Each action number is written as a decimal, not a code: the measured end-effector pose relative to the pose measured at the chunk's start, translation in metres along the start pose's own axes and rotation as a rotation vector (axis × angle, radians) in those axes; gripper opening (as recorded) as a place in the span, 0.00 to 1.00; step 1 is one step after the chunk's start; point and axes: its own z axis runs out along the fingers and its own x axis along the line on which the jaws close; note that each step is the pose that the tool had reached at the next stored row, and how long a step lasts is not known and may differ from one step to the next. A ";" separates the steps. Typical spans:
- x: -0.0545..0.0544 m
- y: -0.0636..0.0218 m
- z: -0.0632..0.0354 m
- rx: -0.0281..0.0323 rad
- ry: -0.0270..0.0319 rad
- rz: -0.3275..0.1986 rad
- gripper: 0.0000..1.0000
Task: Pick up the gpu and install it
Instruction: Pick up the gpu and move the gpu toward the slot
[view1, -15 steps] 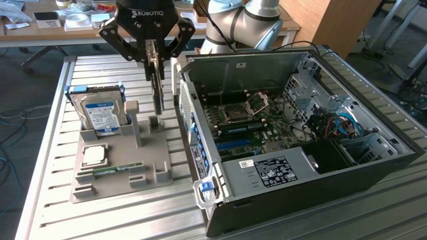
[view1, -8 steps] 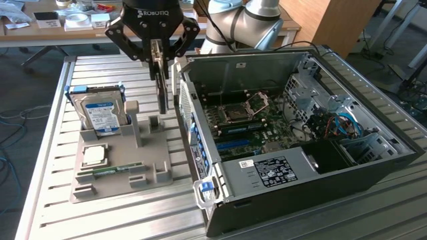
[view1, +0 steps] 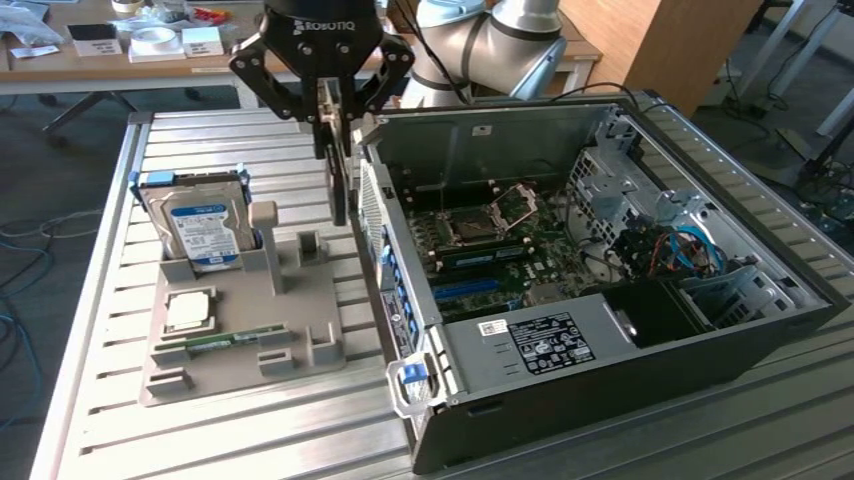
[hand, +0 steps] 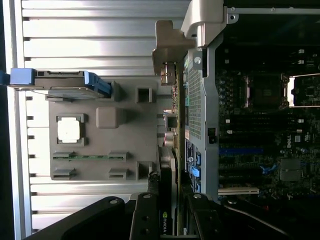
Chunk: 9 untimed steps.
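Note:
My gripper (view1: 328, 118) hangs over the gap between the grey parts holder (view1: 314, 300) and the open computer case (view1: 587, 270), shut on the gpu (view1: 339, 180). The card hangs edge-on and upright, lifted off the holder, close to the case's rear wall. In the wrist view the gpu (hand: 168, 165) runs away from the gripper (hand: 170, 220) as a thin dark strip. Its silver bracket (hand: 170, 45) is at the far end, beside the case's rear panel (hand: 196, 100). The motherboard (view1: 501, 245) lies exposed inside the case, with a blue slot (view1: 467, 288) toward the rear wall.
On the holder stand a hard drive (view1: 200, 225) with a blue-white label, a silver processor (view1: 187, 310) and a green RAM stick (view1: 234, 340). The slatted metal table (view1: 267, 440) carries holder and case. The power supply (view1: 547, 345) sits in the case. A cluttered desk (view1: 134, 45) lies behind.

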 end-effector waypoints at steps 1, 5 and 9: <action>-0.002 0.0001 0.0000 0.0000 0.0000 0.000 0.27; -0.008 0.0006 0.0002 0.0001 0.0000 0.000 0.27; -0.014 0.0012 0.0003 0.0000 0.0000 0.000 0.27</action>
